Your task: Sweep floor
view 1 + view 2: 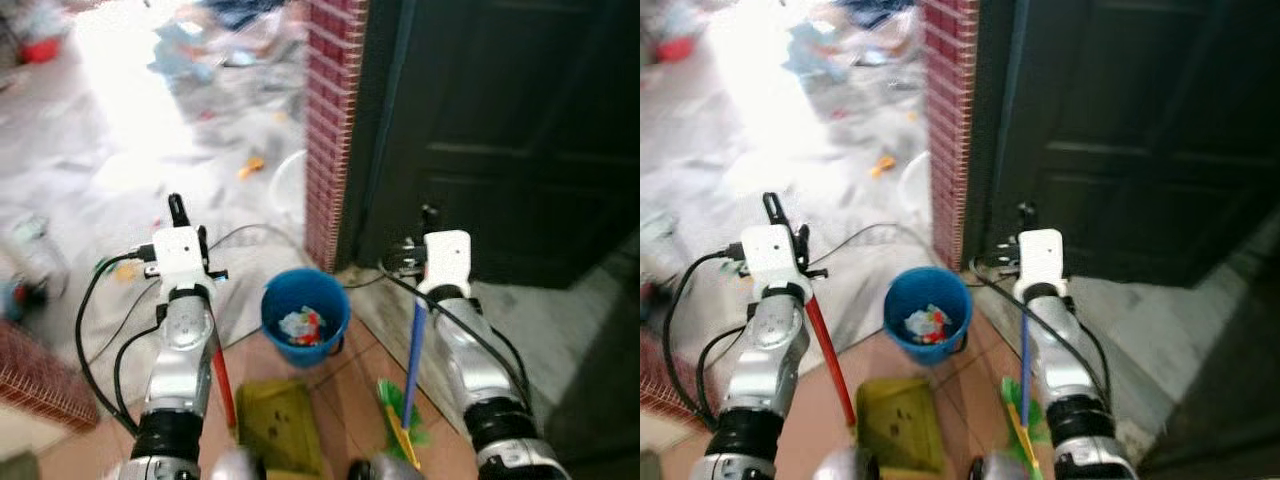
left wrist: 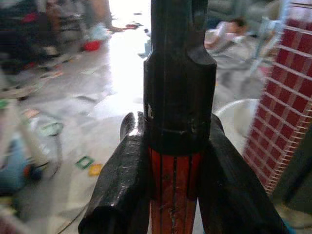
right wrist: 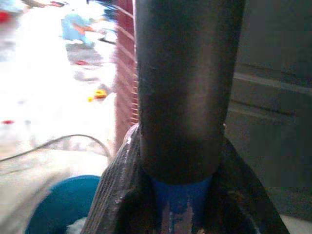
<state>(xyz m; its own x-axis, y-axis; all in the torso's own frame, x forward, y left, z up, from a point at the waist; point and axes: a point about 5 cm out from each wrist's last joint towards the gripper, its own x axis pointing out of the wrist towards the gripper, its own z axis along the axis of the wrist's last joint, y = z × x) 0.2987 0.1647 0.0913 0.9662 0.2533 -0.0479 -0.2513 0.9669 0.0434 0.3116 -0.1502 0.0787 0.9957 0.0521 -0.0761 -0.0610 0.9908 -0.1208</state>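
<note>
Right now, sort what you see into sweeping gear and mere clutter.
For the job:
- broom, blue handle, in the right tool
- dustpan, red handle, in the left tool
- blue bucket holding scraps

Lying about:
- orange scrap on the grey floor
- white tub by the brick pillar
- dark door

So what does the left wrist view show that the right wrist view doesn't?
The left wrist view shows the left gripper shut on the red dustpan handle, with litter on the bright floor. The right wrist view shows the right gripper shut on the blue broom handle, above the blue bucket and beside the dark door. Both show the red brick pillar.
</note>
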